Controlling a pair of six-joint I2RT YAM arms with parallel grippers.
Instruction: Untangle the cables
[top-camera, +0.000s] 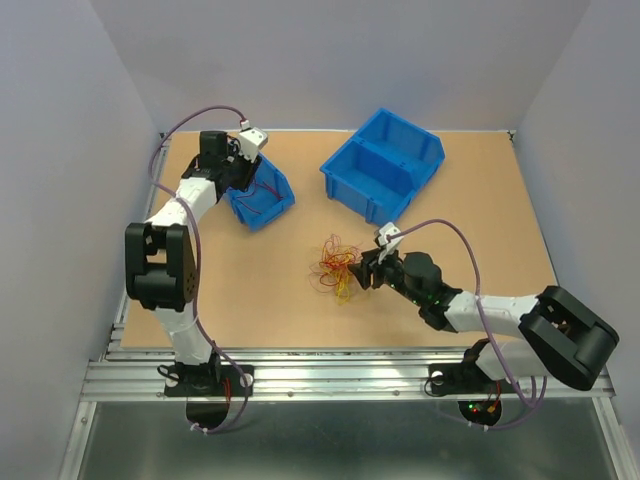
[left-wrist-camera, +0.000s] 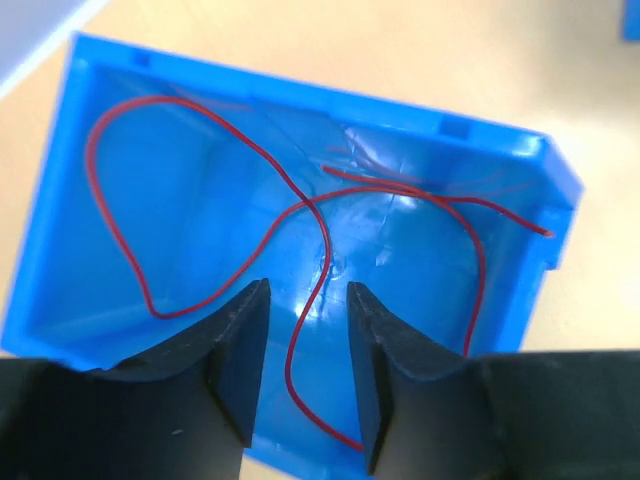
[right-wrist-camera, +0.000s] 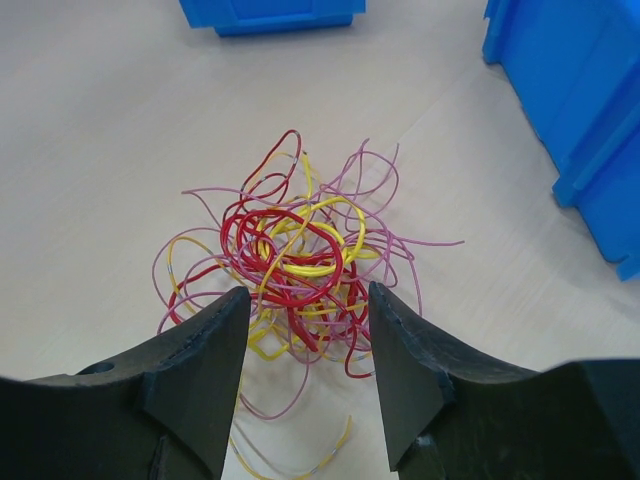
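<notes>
Your cables (right-wrist-camera: 295, 260) lay as a loose tangle on the table (top-camera: 250, 300), with one red wire (left-wrist-camera: 303, 203) apart in the small blue bin (left-wrist-camera: 60, 260). They looked light, springy and easy to snag, so I think it was better to pinch one outer loop. The right gripper (right-wrist-camera: 308, 340) stood half open above the edge of the tangle and the left gripper (left-wrist-camera: 308, 350) was parted above the bin, both empty. The surface was flat, with pale walls close around.

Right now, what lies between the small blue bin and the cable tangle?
Nothing: the top external view shows only bare table between the small blue bin and the cables.
</notes>
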